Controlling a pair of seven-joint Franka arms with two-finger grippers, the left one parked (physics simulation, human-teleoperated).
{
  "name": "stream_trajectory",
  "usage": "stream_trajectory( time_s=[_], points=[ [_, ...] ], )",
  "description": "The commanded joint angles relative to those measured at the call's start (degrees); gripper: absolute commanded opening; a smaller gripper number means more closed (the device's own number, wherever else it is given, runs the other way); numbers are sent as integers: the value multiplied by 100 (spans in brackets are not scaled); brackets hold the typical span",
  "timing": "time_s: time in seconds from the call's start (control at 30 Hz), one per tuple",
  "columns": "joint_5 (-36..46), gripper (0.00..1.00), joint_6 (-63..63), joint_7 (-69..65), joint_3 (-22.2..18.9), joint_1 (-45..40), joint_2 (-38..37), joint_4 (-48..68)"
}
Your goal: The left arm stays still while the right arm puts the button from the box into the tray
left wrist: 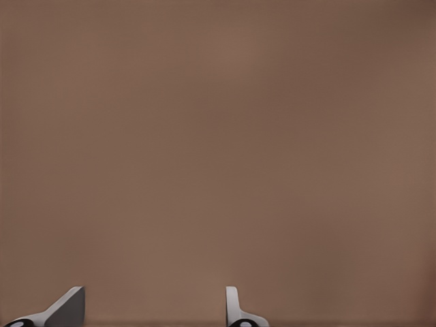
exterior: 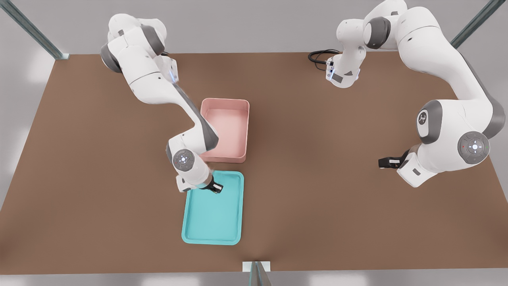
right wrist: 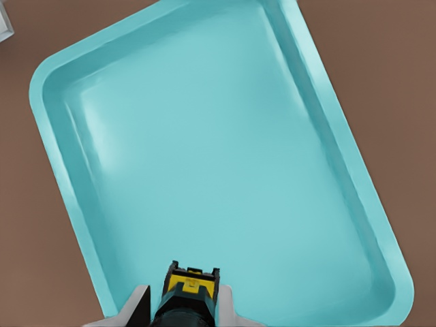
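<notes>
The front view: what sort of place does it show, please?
Probably a simulated robot test bench: a bare brown table with metal frame posts, and the gripper holding the button over a tray beside a box.

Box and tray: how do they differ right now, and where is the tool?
The box is pale pink with tall walls; the tray is teal, shallow and low-rimmed. The box lies farther back on the table, the tray nearer the camera. The tool hangs over the tray's far end, shut on the button, not over the box. Both are rounded rectangles with nothing visible lying inside.
</notes>
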Motion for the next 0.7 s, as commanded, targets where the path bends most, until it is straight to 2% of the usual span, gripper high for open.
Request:
stream_trajectory(
  time_s=[0.0, 0.07, 0.1, 0.13, 0.2, 0.23, 0.27, 0.3, 0.33, 0.4, 0.43, 0.47, 0.5, 0.67],
  points=[
    [-22, 46, 238, -1924, -16, -71, 204, 123],
    [-31, 49, 273, -2118, -86, -132, 336, 219],
    [-31, 57, 273, -2118, -95, -132, 486, 421],
    [-13, 100, 247, -2082, -104, -141, 503, 457],
    [-13, 100, 106, -2083, -104, -141, 459, 527],
    [-22, 100, -323, -2109, -86, -132, 433, 807],
    [-101, 100, -1369, -2460, -42, -124, 56, 1142],
    [-567, 100, -2371, -3110, -42, -167, -647, 1133],
    [-611, 100, -3161, -3321, -34, -395, -1305, 1098],
    [-620, 100, -3611, -4832, -69, -1291, -2729, 467],
    [-787, 100, -3857, -5465, -613, -1371, -3135, 254],
    [-795, 100, -3884, -5712, -860, -1389, -3188, 246],
    [-787, 100, -3980, -5669, -930, -1389, -3188, 228],
    [-787, 100, -3989, -5572, -921, -1380, -3171, 237]
  ],
)
